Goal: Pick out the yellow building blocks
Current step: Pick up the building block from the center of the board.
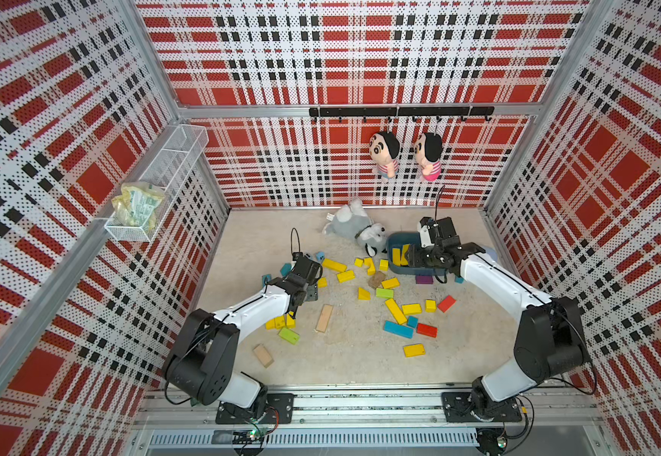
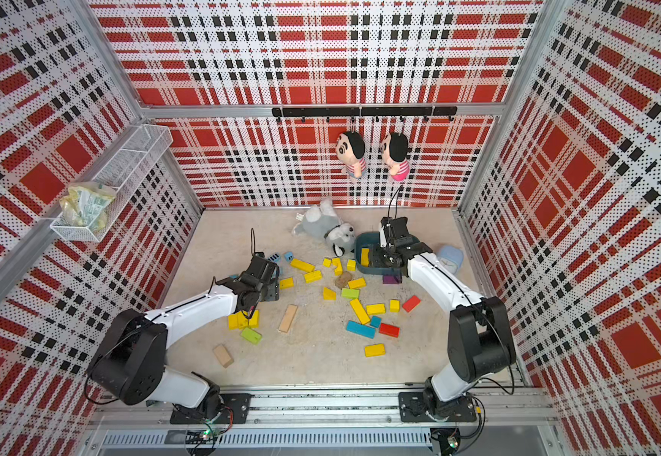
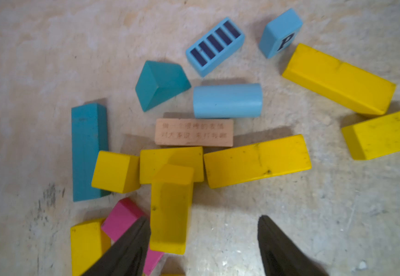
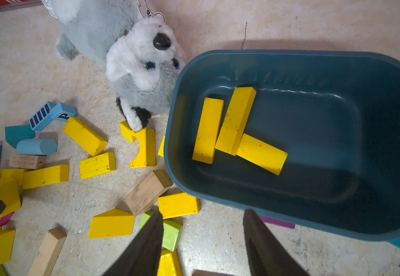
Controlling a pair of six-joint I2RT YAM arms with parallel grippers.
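Inside the teal bin (image 4: 301,53), three yellow blocks (image 4: 236,119)

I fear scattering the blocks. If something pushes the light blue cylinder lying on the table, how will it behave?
The light blue cylinder lies on its curved side, so it would probably roll, not slide. The engraved wooden block close along one side may stop it there. It looks like solid painted wood, so likely stiff.
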